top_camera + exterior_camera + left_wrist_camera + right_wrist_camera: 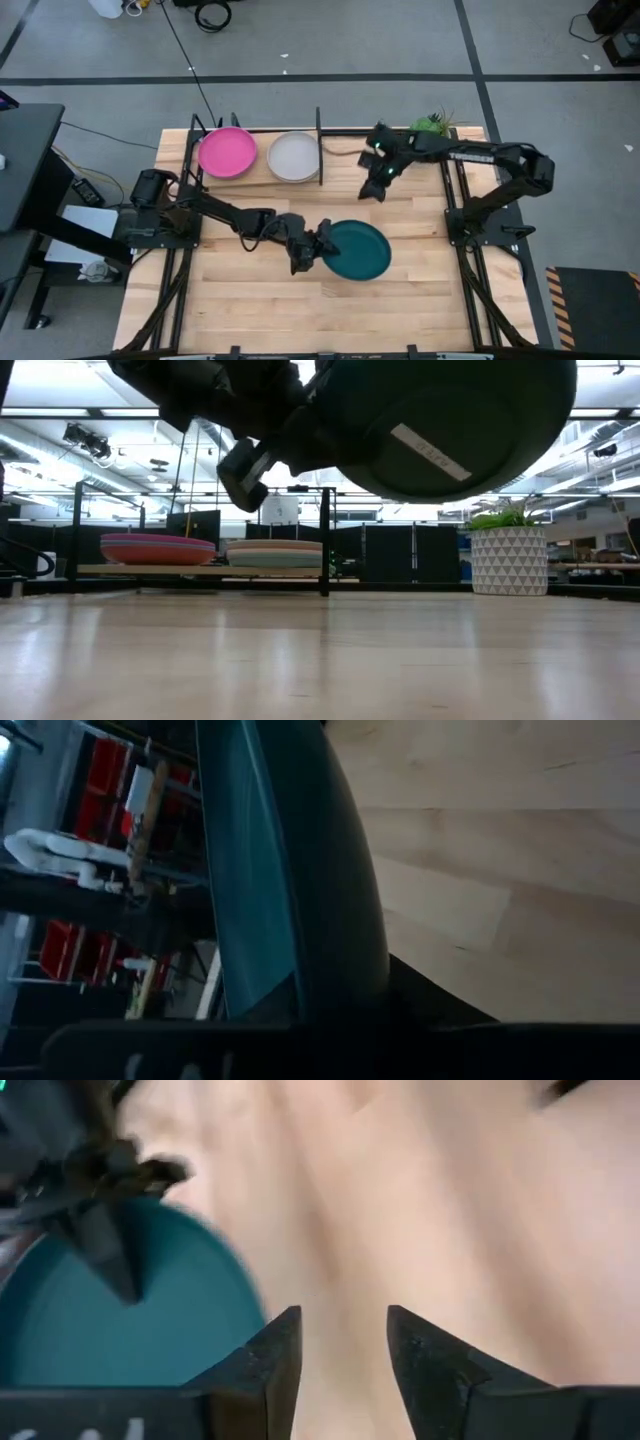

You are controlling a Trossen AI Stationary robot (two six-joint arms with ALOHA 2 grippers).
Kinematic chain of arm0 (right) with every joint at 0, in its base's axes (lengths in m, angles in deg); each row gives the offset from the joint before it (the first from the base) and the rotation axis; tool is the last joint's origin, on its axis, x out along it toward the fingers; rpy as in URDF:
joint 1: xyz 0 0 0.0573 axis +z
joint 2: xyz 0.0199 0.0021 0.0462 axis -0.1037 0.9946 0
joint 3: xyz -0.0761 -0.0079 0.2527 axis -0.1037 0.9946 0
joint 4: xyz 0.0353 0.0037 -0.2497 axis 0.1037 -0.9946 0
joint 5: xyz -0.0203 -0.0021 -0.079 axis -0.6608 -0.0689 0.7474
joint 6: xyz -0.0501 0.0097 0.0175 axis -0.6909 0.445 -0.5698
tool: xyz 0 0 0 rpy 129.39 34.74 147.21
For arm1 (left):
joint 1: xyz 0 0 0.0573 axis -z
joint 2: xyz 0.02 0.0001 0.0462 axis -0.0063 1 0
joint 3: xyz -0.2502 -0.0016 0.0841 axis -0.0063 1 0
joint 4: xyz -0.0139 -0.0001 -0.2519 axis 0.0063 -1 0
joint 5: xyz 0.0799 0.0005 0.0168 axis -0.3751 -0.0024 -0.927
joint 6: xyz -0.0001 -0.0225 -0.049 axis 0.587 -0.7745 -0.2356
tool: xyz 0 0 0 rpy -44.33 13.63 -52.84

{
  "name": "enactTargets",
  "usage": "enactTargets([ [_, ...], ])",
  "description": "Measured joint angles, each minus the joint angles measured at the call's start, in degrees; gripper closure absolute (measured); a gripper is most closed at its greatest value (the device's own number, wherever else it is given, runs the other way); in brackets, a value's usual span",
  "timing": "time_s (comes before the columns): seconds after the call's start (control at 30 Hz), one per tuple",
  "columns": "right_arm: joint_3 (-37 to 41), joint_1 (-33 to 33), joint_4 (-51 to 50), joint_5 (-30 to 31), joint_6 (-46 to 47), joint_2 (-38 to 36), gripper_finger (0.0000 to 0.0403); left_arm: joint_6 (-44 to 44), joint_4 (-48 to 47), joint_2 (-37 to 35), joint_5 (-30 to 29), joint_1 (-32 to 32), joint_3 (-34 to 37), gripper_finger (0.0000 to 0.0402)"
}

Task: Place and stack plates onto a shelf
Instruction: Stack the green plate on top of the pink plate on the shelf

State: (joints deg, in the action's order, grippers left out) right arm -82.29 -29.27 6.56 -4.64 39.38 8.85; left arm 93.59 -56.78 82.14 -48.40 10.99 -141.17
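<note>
A dark teal plate (360,250) hangs over the middle of the table, with my left gripper (318,247) shut on its left rim. The low view shows its underside (450,430) well above the tabletop. On the shelf (262,182) at the far edge lie a magenta plate (227,152) and a grey-white plate (294,157), each topping a low stack (157,548) (275,552) on the wood plank. My right gripper (372,190) hangs open near the shelf's right end, with nothing between its fingers (345,1325). My left gripper pinches the teal plate's rim (300,980) at the plate's left edge, one finger (105,1250) over the inner face and the other beneath. The fingers reach in from the table's left, slanting slightly down. The plate is lifted clear of the table, somewhat tilted.
A black upright divider (319,140) stands just right of the grey-white stack. A potted plant (430,125) in a white patterned pot (508,560) sits at the far right corner. Bare wood (300,310) lies in front of the held plate.
</note>
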Motion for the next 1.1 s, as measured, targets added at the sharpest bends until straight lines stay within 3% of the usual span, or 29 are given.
enactTargets([
  [0.13, -3.61, -1.73, -3.7, 8.84, -2.81, -4.14, 0.0247, -1.67, -5.37, -2.48, -4.18, 2.0, 0.02, 0.0346],
  [0.33, -3.96, -2.21, -5.45, 19.01, -4.07, -12.0, 0.0247, -7.17, -18.51, -9.61, -20.95, 7.58, 0.0, 0.0346],
  [0.67, -3.94, 4.11, -9.43, 25.83, -1.07, -18.91, 0.0247, -31.57, -51.12, -16.42, -59.77, 15.29, 0.09, 0.0345],
  [0.9, -3.92, 10.03, -8.68, 31.6, 0.12, -18.5, 0.0247, -48.5, -68.57, -16.43, -61.05, 9.73, 0.09, 0.0345],
  [1.1, -3.9, 12.3, -7.7, 33.11, -0.65, -17.43, 0.0247, -49.14, -67.75, -16.43, -61.83, -0.43, 0.09, 0.0345],
])
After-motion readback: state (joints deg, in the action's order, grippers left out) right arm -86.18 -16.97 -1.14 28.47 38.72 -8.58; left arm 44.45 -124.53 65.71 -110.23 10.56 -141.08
